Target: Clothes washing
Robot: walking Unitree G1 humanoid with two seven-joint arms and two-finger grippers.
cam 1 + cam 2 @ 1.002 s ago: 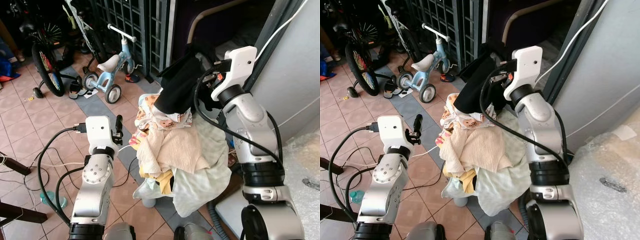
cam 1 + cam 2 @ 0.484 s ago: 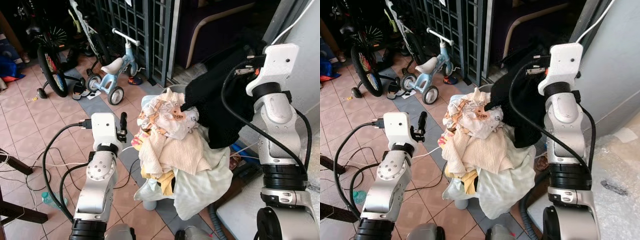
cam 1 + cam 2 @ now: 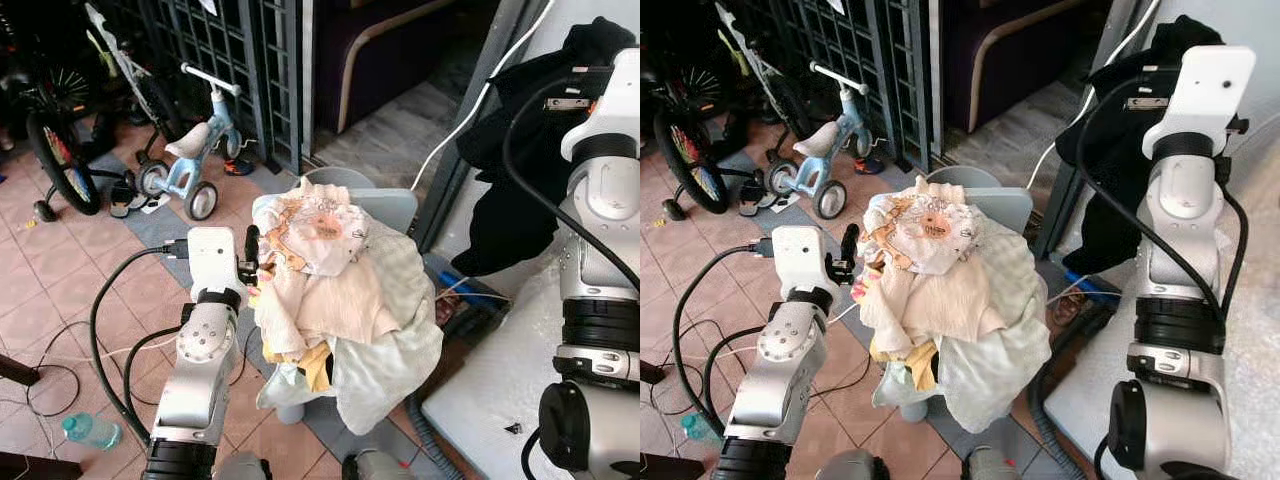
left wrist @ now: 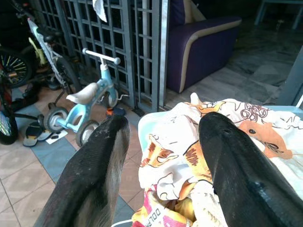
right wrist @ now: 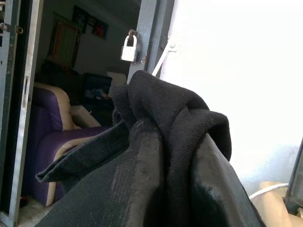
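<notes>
A heap of laundry (image 3: 335, 300) overflows a pale grey basket (image 3: 390, 205) in front of me, topped by a cartoon-print cloth (image 3: 310, 230). Off to the right, high beside the white wall, my right gripper (image 5: 177, 156) is shut on a black garment (image 3: 510, 190) that hangs down from it, clear of the heap. My left gripper (image 4: 161, 142) is open at the heap's left side, its fingers (image 3: 252, 243) close to the printed cloth (image 4: 227, 127) with nothing between them.
A blue tricycle (image 3: 190, 165), a bicycle (image 3: 60, 150) and a metal grille gate (image 3: 240, 50) stand to the left. A purple sofa (image 4: 203, 42) sits beyond the gate. Cables and a plastic bottle (image 3: 90, 430) lie on the tiled floor. A white surface (image 3: 500, 400) is at lower right.
My right arm has lifted the black garment off the heap and swung it right, up beside the wall. The view has shifted too. The left gripper stays open by the heap.
</notes>
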